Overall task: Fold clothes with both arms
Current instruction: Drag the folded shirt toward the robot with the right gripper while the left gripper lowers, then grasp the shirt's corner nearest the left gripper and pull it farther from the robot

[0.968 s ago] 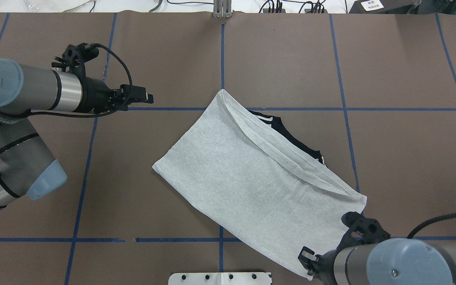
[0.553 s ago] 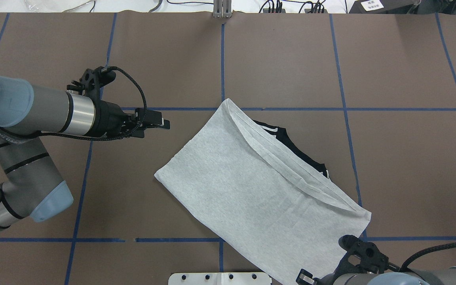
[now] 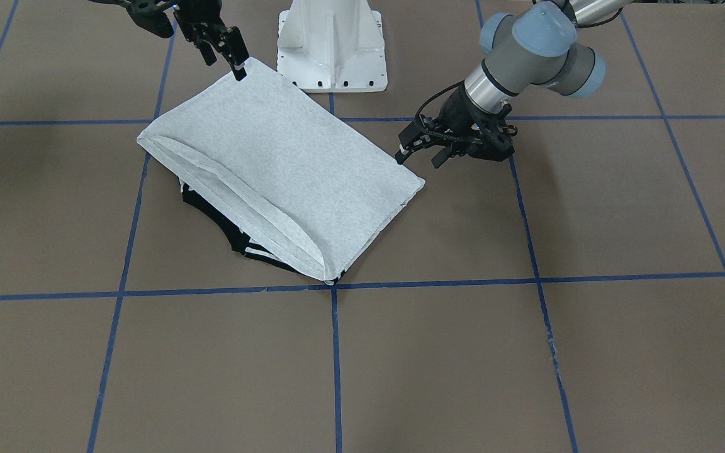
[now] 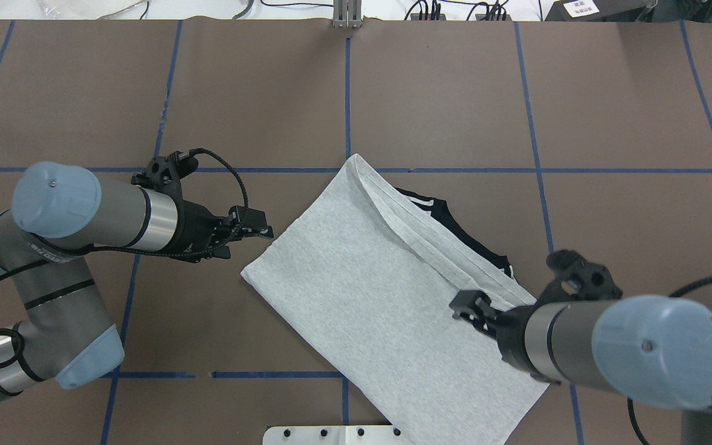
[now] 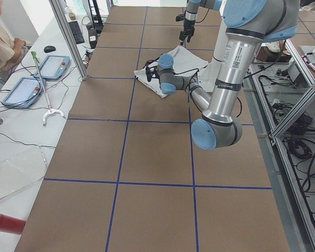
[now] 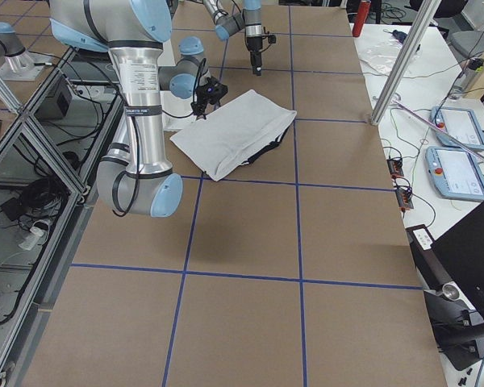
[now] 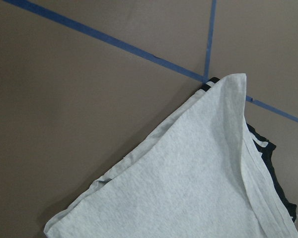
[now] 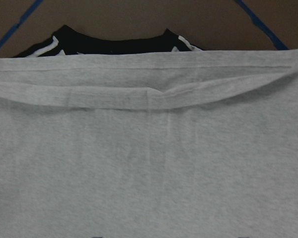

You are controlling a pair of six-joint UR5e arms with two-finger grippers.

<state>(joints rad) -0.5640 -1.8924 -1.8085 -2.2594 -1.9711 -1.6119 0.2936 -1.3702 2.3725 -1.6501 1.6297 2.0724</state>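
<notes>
The grey T-shirt lies flat on the worktop, folded into a long rectangle with no print showing. Its black collar peeps out from under the hemmed long edge, the one turned away from the robot. The shirt's long axis runs slantwise, from a short end that is farther out and toward the robot's left to a short end close in front of the robot and toward its right. The left hand hovers just off the outer short end, beside its nearer corner, jaws apart and empty. The right hand hangs above the opposite end of the shirt, near the hemmed edge, jaws also apart, with the cloth below it now released. Each hand thus has one end within reach. The left hand looks lower and closer to a free edge, so a fold across the long axis would probably start from its end.
</notes>
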